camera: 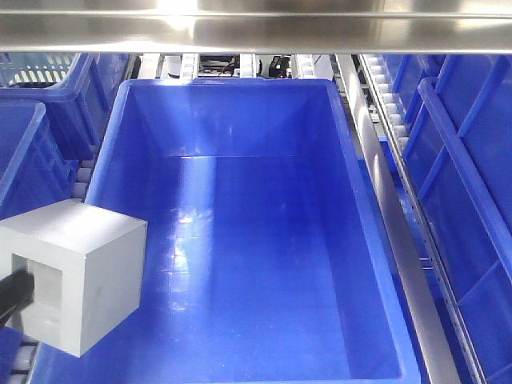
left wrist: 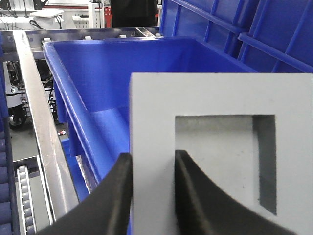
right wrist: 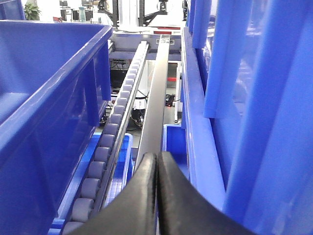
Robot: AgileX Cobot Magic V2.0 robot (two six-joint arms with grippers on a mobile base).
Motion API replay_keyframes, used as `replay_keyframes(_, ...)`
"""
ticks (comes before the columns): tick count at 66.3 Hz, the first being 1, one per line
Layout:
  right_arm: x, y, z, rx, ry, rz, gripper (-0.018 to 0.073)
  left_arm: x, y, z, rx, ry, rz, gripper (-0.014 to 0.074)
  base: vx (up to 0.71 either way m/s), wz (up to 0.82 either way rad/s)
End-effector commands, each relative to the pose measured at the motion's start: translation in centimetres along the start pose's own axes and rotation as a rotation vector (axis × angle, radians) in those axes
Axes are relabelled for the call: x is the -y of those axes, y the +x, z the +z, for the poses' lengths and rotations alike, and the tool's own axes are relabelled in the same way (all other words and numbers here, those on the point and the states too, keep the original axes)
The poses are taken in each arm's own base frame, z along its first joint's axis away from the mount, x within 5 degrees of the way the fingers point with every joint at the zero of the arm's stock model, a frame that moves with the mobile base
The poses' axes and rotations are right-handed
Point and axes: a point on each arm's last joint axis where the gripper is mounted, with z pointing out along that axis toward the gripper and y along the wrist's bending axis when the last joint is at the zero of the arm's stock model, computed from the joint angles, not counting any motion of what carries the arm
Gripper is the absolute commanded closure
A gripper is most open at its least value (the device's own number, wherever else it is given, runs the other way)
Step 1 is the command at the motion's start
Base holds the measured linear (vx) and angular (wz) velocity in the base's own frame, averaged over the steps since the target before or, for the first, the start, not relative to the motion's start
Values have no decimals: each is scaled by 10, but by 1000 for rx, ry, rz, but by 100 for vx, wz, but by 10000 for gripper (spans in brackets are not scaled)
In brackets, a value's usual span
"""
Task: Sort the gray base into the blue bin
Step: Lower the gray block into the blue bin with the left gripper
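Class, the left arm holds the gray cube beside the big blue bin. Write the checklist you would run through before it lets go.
1. Grip: ok. The left claw is shut on the gray base, pinching the wall beside its recess.
2. Landing place: ok. Nothing shows inside the blue bin.
3. Base wholly over the opening: cannot tell. In the front view it overlaps the bin's left rim.
4. Other arm clear: ok. The right claw is shut, empty and outside the bin, by the rollers.
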Motion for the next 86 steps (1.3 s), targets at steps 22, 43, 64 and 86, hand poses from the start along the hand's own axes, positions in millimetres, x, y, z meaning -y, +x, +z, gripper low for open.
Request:
replay_keyframes(22, 0, -3, 0, 76, 7, -17, 568, 6, -21, -2, 139, 50, -7, 602, 0, 0)
replay_keyframes(43, 0, -3, 0, 76, 7, -17, 568, 6, -21, -2, 139, 50, -7, 602, 0, 0)
replay_keyframes(64, 0, -3, 0, 76, 7, -17, 568, 7, -28, -4, 209, 80, -110, 602, 0, 0)
replay_keyframes(86, 0, -3, 0, 76, 7, -17, 568, 12, -57, 21, 140, 63, -109, 592, 0, 0)
